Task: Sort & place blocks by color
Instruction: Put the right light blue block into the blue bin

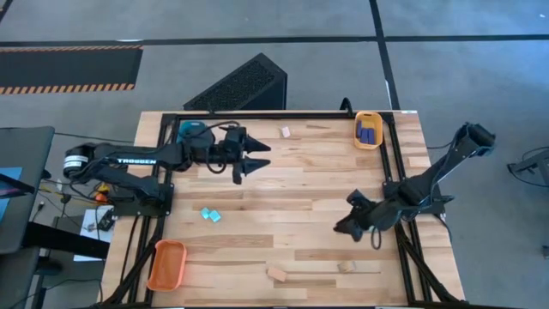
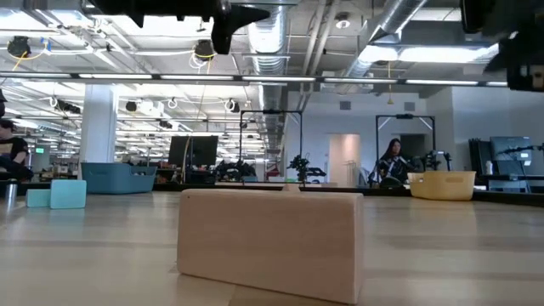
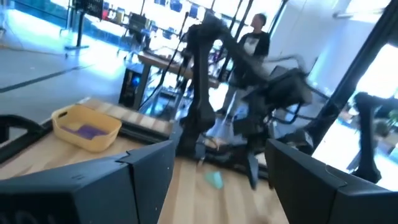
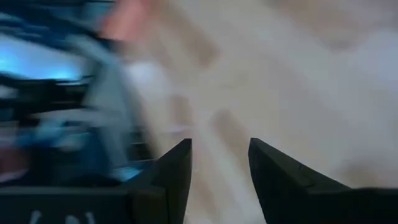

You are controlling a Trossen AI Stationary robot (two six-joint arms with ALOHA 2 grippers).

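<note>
Blocks: smooth tan wood [image 1: 277,274] near, cyan pair [image 1: 210,215] mid-left, purple ones [image 1: 369,130] in the far yellow tray [image 1: 368,143]. My right gripper [image 1: 353,215] hovers, fingers apart, perhaps empty; my left gripper [image 1: 254,155] spread.

Left pincer [image 1: 251,158] and right pincer [image 1: 350,215] empty, apart.

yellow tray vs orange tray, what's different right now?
Contents: the yellow tray holds dark blue blocks; the orange tray looks empty.
Place: the yellow tray sits at the table's far edge on the right arm's side; the orange tray sits at the near corner on the left arm's side.
Shared: both are small, open-topped, rounded trays lying flat on the wooden table.
</note>
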